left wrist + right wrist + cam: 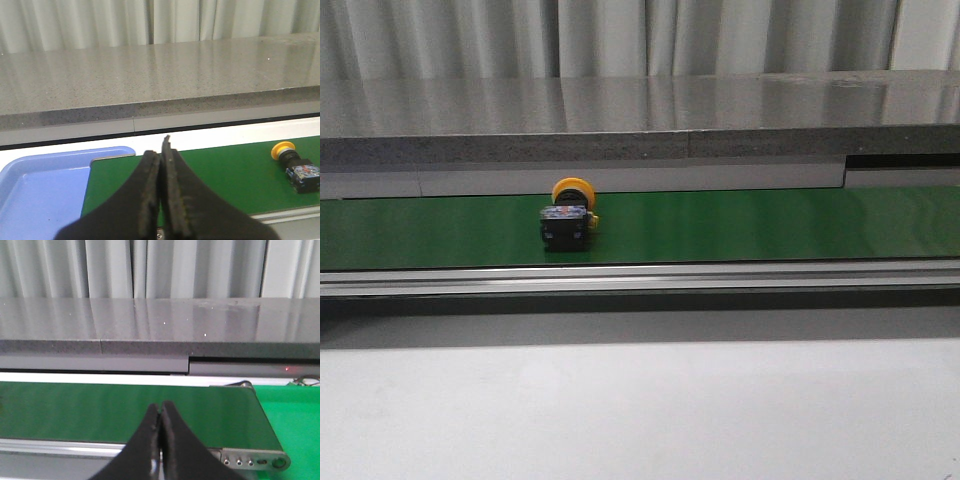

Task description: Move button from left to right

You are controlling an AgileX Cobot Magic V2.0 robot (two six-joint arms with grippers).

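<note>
On the green belt [740, 225], left of centre, the button [567, 214] lay on its side, yellow cap toward the far edge, untouched. Both the left gripper [162, 165] and the right gripper [160, 427] were closed and empty. The right jaws would need to be opened and closed across the black body, not the cap. A blue tray [45, 185] lay at the belt's left end; a grey counter [640, 115] and curtains [620, 35] lay beyond.

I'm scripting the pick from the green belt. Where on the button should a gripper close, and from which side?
Probably the black body of the button, from above: it lies on its side, flat faces exposed, the round yellow cap pointing away and likelier to slip.
</note>
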